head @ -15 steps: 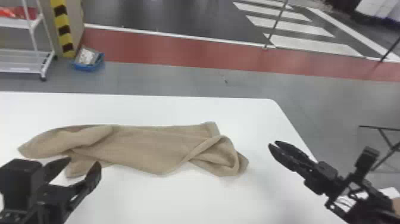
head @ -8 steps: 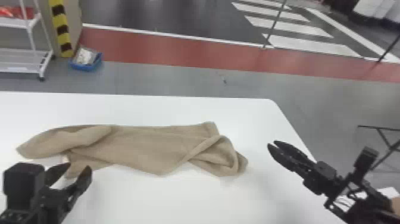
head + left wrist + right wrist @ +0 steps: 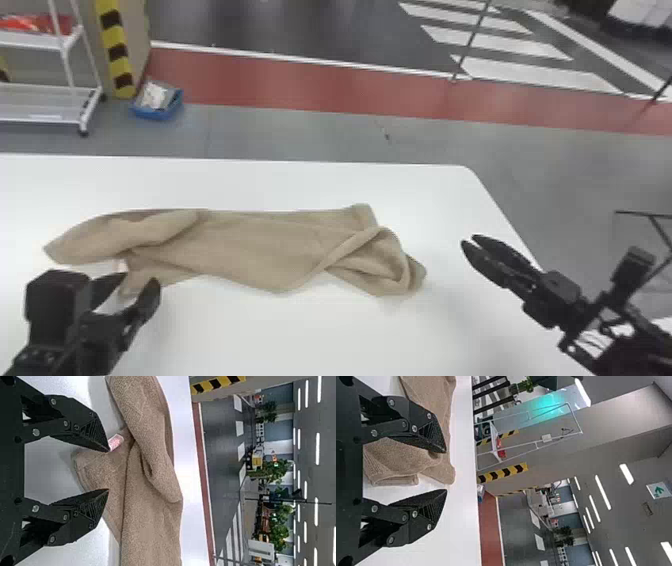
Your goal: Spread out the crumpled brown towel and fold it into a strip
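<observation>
Green arrow on white sign, high up; pink-and-white label on brown towel, print illegible.

One towel, two pincers – one blue bin, one white wheeled rack

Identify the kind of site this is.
Probably a robot demo or test area indoors, perhaps a mock street hall: a white table, a wheeled rack, and floor painted with crosswalk-like white stripes.

A rack (wheeled) stands near a bin.
</observation>
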